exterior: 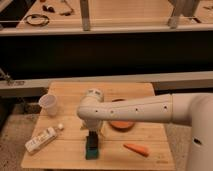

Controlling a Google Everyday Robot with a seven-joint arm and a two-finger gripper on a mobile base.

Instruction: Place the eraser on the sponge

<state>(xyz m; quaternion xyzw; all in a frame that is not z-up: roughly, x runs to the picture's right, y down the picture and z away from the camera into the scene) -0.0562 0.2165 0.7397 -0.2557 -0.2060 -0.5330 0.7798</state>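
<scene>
I seem to be working in a robotics lab or test bay. A small wooden worktop (150, 137) stands on a speckled floor (10, 145), backed by long benches (130, 12) with metal uprights (85, 15) and loose cables (36, 20) on top. My gripper (93, 137) hangs low over the worktop's front, under the white arm (135, 110).

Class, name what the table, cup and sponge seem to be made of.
The table looks like pale matte wood, plank seams visible; the cup probably thin whitish plastic, translucent; the sponge likely foam, a dull green block. The end effector hangs directly above it.
</scene>
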